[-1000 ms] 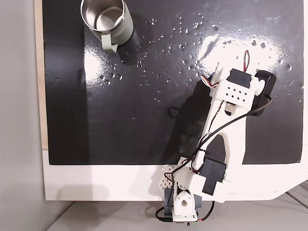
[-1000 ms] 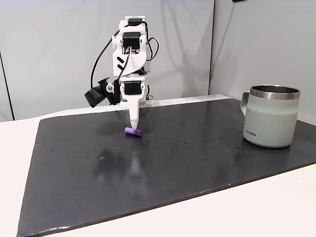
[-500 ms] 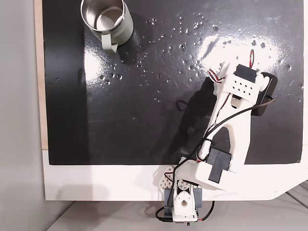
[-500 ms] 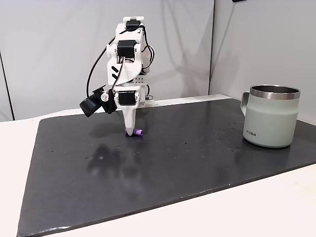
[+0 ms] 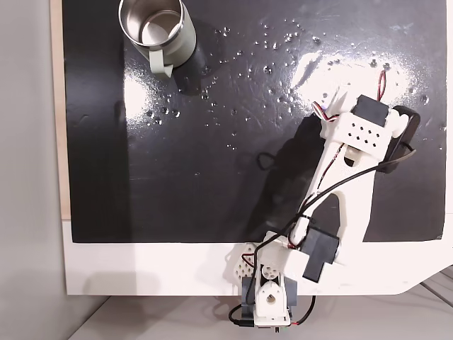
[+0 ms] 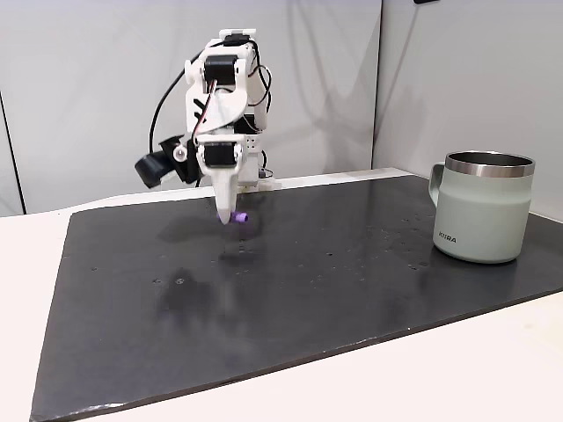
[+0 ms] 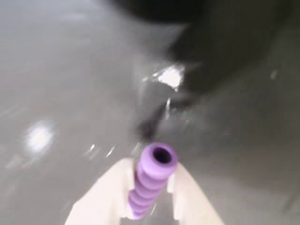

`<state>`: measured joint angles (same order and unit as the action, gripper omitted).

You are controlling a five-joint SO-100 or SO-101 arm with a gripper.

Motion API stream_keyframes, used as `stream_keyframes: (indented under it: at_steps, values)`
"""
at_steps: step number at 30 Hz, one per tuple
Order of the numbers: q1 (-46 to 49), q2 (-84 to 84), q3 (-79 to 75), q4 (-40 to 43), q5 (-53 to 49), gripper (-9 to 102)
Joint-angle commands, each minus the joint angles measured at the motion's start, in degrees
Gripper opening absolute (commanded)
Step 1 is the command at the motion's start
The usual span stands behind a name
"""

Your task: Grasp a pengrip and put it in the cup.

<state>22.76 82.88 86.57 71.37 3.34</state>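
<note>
Gripping the pengrip [image 7: 152,185] lengthwise, end effector [image 6: 232,215] above the dark surface [image 6: 352,264], well apart from the cup [image 6: 484,209]; wrist view blurred, finger bases cut off.

Wrist view blurred, end effector [image 7: 149,194] cut off at the bottom edge, cup [image 5: 157,30] rim cropped in a fixed view

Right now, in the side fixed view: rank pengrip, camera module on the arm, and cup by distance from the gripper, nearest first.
1. pengrip: pinched at the tips of the gripper, lifted off the black mat.
2. black camera module: on the arm, up and to the left of the tips.
3. cup: far right on the mat, upright, handle on its left.
</note>
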Motion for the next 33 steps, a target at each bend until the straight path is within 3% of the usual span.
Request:
stream_keyframes:
  at_steps: [1, 12, 26, 33]
  values:
    - [-2.64, 6.15, -10.90, 6.42, 1.76, 0]
    - [-15.64, -7.21, -58.45, 27.16, 5.98, 0]
    - [-32.96, -24.35, -82.27, 16.17, -0.44, 0]
    - [-37.71, -28.92, -83.67, 7.56, -1.93, 0]
